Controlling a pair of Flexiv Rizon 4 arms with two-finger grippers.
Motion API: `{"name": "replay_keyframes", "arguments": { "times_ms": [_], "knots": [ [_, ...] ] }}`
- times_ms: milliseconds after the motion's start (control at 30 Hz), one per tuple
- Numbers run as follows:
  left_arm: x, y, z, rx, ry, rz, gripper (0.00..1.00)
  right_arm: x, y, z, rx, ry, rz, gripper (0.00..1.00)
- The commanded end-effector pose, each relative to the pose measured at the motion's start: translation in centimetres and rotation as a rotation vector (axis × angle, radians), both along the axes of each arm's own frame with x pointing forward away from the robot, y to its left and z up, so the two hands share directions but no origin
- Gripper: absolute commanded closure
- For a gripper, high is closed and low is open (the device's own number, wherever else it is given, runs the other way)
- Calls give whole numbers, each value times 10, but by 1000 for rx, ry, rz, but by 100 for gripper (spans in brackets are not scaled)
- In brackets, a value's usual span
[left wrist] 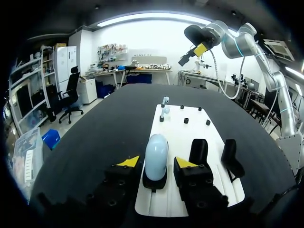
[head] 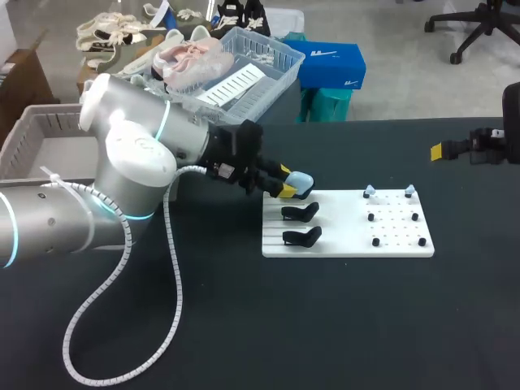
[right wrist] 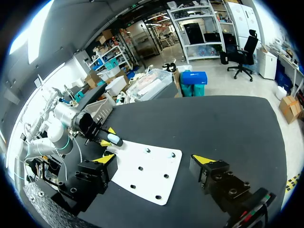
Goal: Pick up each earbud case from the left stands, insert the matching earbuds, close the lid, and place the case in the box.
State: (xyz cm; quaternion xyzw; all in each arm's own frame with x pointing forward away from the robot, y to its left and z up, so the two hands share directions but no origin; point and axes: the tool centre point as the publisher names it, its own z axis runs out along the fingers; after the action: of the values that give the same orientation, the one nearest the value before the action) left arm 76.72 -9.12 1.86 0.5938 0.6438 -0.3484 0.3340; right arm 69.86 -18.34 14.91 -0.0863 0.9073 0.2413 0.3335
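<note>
The left wrist view shows what the head view hides: the left gripper has its yellow fingers apart, one on each side of the pale blue earbud case, with a thin gap on both sides. The case sits upright on a black stand on the white board, with two more black stands just beside it. From above, the case is at the back of the board's left end, and two blue earbuds sit on pegs along its back right edge. In its own wrist view the right gripper has its fingers wide apart, holding nothing. The head view places it near the table's right edge, well apart from the board. The dark table stretches wide in front of the board.
</note>
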Motion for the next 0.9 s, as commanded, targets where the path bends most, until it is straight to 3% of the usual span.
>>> {"name": "replay_keyframes", "arguments": {
  "times_ms": [33,533,733,800,900],
  "knots": [
    [4,-2,-1,0,4,-6,55,1,0,-1,0,0,1,0],
    [5,-3,-2,2,4,-8,64,1,0,-1,0,0,1,0],
    [4,-2,-3,3,9,-10,85,1,0,-1,0,0,1,0],
    [4,-1,-3,2,10,-9,97,1,0,-1,0,0,1,0],
    [4,0,-2,-1,10,-11,100,1,0,-1,0,0,1,0]
  ]
}}
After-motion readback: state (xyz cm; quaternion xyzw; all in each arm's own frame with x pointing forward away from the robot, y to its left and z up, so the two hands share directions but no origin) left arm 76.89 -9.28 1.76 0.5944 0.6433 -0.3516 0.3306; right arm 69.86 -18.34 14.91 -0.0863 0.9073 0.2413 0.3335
